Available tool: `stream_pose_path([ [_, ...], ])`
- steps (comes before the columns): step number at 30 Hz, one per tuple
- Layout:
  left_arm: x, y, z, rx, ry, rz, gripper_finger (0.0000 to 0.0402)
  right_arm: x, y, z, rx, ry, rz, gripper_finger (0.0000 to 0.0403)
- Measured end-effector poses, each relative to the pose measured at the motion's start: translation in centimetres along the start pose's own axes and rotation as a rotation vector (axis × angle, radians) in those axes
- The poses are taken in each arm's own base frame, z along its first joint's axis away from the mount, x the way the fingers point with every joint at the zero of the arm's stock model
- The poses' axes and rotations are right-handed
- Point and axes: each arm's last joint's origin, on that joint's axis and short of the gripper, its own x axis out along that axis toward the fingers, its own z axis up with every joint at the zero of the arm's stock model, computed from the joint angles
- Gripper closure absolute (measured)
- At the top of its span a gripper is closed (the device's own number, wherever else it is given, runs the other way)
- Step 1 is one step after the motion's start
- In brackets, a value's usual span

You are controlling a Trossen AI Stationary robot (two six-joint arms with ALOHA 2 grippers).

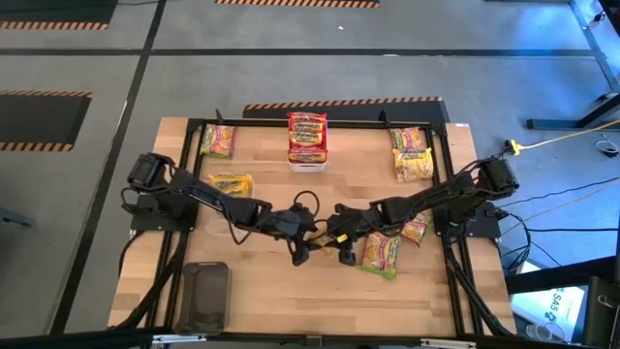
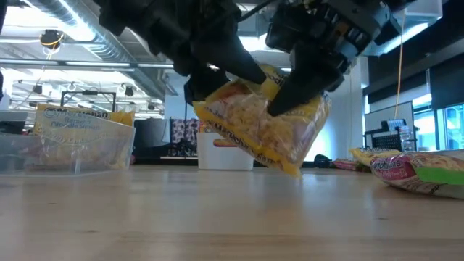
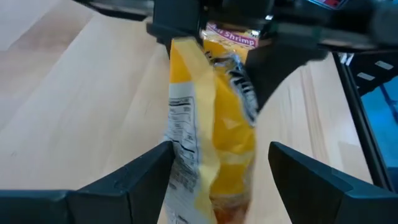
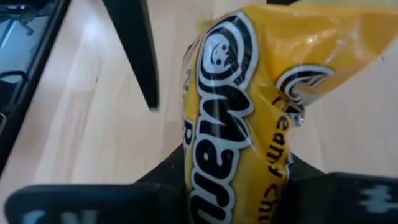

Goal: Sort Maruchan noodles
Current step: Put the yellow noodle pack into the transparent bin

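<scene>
one packet (image 2: 264, 127) (aloft), seven resting

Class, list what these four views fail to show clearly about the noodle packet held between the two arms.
- High view: held packet almost hidden by the arms.
- Right wrist view: the packet is cut off by the edges, lettering incomplete.
- Left wrist view: flavour label partly covered by right gripper.

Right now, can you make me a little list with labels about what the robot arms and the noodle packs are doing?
held pack: yellow noodle packet, tilted, above the table
right pincer: shut on the yellow noodle packet
left pincer: open, fingers on either side of the pack, not squeezing it
white bin: at the table's far edge, red-banded packets stacked in it
clear bin: holds yellow packets
loose pack: green and pink packet, lying on the table near the right arm
</scene>
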Motion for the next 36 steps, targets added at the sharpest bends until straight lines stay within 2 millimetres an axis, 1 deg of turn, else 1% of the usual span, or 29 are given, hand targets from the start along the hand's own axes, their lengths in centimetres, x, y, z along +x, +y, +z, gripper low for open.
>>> stream_pose_path([
  [3, 0.0, 0.0, 0.0, 0.015, 0.0, 0.002, 0.0141, -0.1, 0.1, 0.5, -0.005, -0.005, 0.0, 0.03],
  [6, 0.0, 0.0, 0.0, 0.018, -0.001, 0.006, 0.0157, -0.1, 0.2, 0.7, -0.008, -0.008, 0.002, 0.0299],
  [12, 0.0, 0.1, -0.1, 0.023, 0.005, 0.009, 0.0224, -0.2, 0.3, 1.2, -0.008, -0.021, 0.021, 0.0294],
  [14, 0.0, 0.1, -0.1, 0.031, 0.007, 0.008, 0.0248, -0.2, 0.3, 1.2, -0.01, -0.022, 0.021, 0.0281],
  [17, 0.0, 0.1, -0.1, 0.039, 0.008, 0.008, 0.0272, -0.7, 0.4, 1.4, -0.013, 0.001, 0.02, 0.0248],
  [19, 0.0, 0.1, -0.1, 0.045, 0.019, 0.013, 0.0277, -2.0, 0.5, 2.0, -0.015, 0.064, 0.02, 0.0222],
  [22, -0.7, 0.0, 0.1, 0.05, 0.018, 0.016, 0.0277, -4.7, 0.9, 2.7, -0.006, 0.2, 0.017, 0.0186],
  [24, -1.4, -0.3, 0.3, 0.068, 0.018, 0.021, 0.0277, -6.7, 1.2, 2.3, -0.005, 0.293, -0.001, 0.0169],
  [27, -2.5, -1.3, 0.4, 0.142, -0.002, 0.032, 0.0277, -8.7, 1.6, 1.3, -0.035, 0.311, -0.059, 0.0152],
  [29, -3.2, -2.2, 0.4, 0.197, -0.039, 0.047, 0.0277, -9.3, 1.7, 0.2, -0.056, 0.254, -0.081, 0.0148],
  [30, -3.5, -2.5, 0.4, 0.22, -0.06, 0.061, 0.0277, -9.3, 1.6, -0.3, -0.062, 0.203, -0.074, 0.0147],
  [33, -3.6, -2.9, -0.2, 0.26, -0.128, 0.11, 0.0277, -8.8, 1.1, -1.9, -0.063, -0.018, -0.035, 0.0146],
  [36, -3.6, -3.0, -0.6, 0.266, -0.195, 0.097, 0.0277, -7.9, 0.4, -4.1, -0.06, -0.222, 0.023, 0.0146],
])
